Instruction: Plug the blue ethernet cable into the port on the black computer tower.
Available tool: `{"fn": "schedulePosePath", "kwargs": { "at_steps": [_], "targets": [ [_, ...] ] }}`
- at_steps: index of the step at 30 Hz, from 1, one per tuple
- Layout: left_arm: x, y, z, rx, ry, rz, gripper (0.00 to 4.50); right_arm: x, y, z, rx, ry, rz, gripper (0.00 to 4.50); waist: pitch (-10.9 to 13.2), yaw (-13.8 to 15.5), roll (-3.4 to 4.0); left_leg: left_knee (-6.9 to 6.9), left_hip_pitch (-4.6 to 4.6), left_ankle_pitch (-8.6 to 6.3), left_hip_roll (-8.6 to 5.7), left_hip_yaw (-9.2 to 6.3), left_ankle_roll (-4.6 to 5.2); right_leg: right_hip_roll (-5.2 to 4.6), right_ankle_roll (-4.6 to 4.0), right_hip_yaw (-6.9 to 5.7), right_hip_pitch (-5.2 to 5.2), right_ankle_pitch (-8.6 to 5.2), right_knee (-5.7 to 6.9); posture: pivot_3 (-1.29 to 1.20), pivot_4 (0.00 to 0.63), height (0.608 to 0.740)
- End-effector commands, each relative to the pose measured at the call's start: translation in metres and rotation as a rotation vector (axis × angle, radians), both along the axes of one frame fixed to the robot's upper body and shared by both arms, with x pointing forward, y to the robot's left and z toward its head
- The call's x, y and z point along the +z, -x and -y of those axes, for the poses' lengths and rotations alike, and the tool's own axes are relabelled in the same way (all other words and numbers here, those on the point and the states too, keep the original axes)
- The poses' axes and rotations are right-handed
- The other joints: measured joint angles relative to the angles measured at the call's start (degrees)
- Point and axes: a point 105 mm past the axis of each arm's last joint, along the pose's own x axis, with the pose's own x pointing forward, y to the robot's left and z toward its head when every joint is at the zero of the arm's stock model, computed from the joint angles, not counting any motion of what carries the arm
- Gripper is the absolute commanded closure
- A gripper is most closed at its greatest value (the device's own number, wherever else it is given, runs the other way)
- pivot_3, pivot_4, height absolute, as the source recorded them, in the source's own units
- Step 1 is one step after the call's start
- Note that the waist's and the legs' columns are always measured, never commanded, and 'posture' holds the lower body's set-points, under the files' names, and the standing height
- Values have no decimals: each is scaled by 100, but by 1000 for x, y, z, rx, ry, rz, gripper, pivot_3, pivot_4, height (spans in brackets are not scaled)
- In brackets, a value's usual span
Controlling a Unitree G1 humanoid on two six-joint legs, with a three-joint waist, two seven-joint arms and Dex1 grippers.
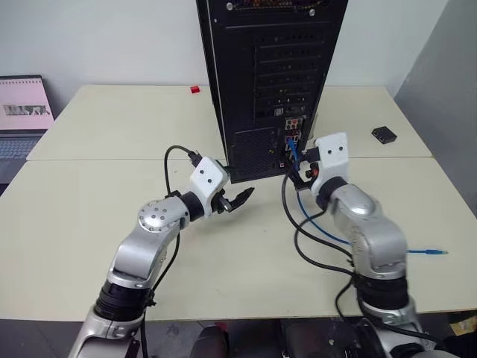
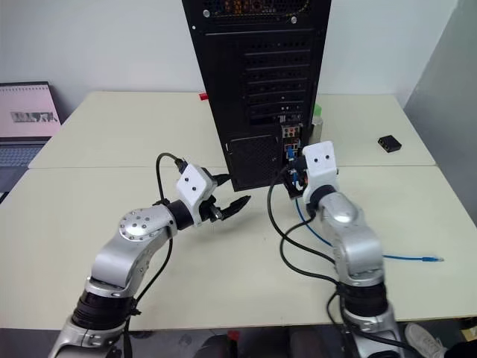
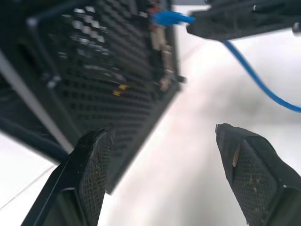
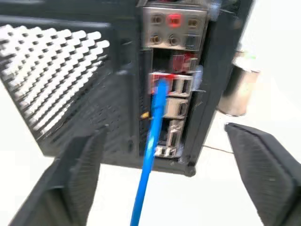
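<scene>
Both arms reach forward, elbows bent. The left gripper (image 1: 240, 200) points level toward the right, jaws spread wide. The right gripper (image 4: 164, 165) also stands wide apart, holding nothing.

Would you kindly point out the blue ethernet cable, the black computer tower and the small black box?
blue ethernet cable (image 4: 149, 141), right wrist view, cord below plug.
black computer tower (image 1: 287, 67), left eye view, slot covers.
small black box (image 1: 384, 134), left eye view, top.

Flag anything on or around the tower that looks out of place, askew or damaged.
Nothing stands out. The black computer tower stands upright on the table, and the blue ethernet cable runs into the port among its rear connectors. Its slack trails loosely across the table to a free plug. Both the left gripper and right gripper are open.
</scene>
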Motion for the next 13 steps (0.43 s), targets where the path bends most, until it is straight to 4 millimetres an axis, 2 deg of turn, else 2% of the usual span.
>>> {"fn": "schedulePosePath", "kwargs": {
  "at_steps": [1,4,8,13],
  "targets": [
    [16,-3,-3,-79,-46,22,876,21,25,10,219,82,45,172,11,5,2,1,1,0,0,-1,1,0,0,-1,2,0,-1,0,150,740],
    [22,-7,-7,-95,-39,16,876,23,29,24,258,159,43,172,20,15,-1,0,4,-1,0,-2,3,2,1,-6,8,-1,-3,0,150,740],
    [27,-7,-11,-178,-70,-23,876,38,34,45,311,230,66,172,46,13,-8,1,2,-1,-1,0,3,3,1,-5,7,-1,-4,0,150,740],
    [29,-5,-16,-232,-81,-65,876,41,32,55,305,252,70,172,49,12,-13,0,3,-1,1,1,3,3,1,-4,8,-1,-5,0,150,740]
  ]
}}
